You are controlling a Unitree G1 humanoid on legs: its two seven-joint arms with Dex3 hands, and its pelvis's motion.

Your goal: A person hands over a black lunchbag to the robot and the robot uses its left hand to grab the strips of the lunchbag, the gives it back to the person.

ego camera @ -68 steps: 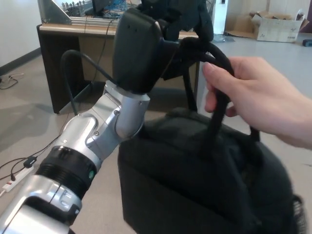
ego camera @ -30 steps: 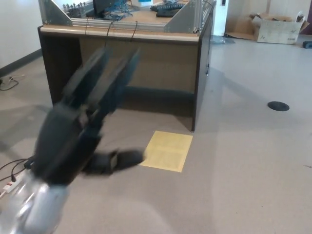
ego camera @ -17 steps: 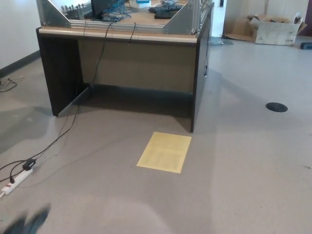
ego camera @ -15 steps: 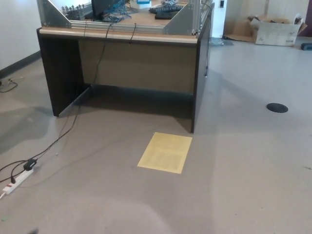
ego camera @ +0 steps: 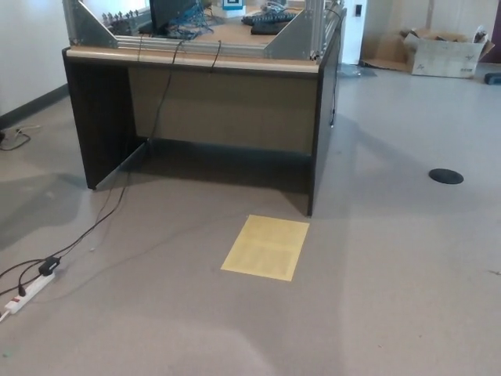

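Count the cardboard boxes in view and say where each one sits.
1. A box sits on the floor at the far right, behind the desk. Others may be hidden beyond the picture's edge.

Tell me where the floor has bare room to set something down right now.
Widest free patch: grey floor right of the yellow paper sheet, below the round black floor cap. Also bare in front of the sheet. The left is cluttered: a black cable runs from the dark wooden desk to a white power strip.
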